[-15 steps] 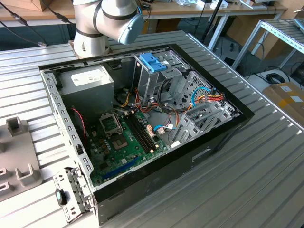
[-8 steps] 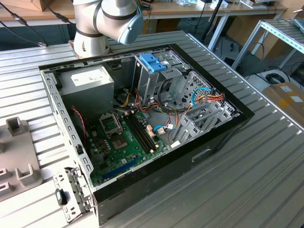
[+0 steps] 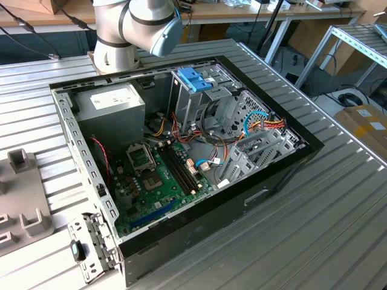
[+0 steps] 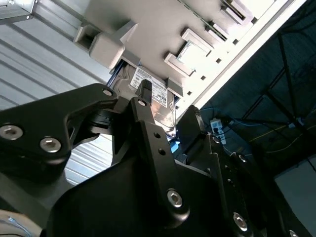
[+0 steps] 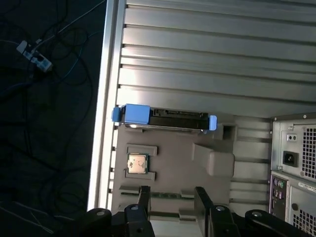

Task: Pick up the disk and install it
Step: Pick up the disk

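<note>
The disk (image 5: 170,120) stands on its edge in a slot of a grey holder tray (image 5: 187,158), its blue carrier frame showing at both ends. In the second wrist view the disk (image 4: 154,89) shows its white label behind the black fingers. My gripper (image 5: 172,189) hovers over the tray a short way from the disk, open, with nothing between its fingers (image 5: 144,196). In the second wrist view the gripper (image 4: 168,98) points at the disk. The open computer case (image 3: 284,166) lies on the ribbed metal table, with a blue latch (image 3: 195,78) on its drive cage.
A small square chip (image 5: 138,163) sits in a recess of the tray beside the disk. The tray (image 3: 24,199) lies at the exterior view's left, near the table edge (image 5: 103,98). The arm's base (image 3: 115,36) stands behind the case. A grey power supply box (image 3: 112,103) fills one case corner.
</note>
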Controlling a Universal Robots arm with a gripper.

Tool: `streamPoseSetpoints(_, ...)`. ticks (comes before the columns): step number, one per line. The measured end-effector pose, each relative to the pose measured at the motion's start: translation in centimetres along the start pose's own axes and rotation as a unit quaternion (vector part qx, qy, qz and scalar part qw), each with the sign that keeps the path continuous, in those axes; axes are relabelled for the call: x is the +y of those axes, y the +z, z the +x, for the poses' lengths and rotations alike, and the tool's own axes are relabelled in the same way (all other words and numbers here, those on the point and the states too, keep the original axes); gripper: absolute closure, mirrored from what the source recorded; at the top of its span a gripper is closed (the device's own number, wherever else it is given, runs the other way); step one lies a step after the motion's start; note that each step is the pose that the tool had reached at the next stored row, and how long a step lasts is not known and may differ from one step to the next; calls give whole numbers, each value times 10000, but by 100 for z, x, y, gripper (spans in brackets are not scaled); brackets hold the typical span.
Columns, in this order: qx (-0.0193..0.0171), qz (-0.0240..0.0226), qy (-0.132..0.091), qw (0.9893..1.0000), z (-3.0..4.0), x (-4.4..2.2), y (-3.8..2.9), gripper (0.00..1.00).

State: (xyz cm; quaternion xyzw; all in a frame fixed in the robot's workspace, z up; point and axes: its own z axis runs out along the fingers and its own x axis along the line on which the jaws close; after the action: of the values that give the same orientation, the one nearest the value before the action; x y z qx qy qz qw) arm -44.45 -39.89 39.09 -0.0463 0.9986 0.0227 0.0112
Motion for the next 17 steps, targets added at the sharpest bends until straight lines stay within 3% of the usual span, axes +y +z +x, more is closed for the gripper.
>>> streamPoseSetpoints(10,17,-10,-402,9992,0,0,1,52)
streamPoseSetpoints(17,34,-19,-770,9970,0,0,0,52)
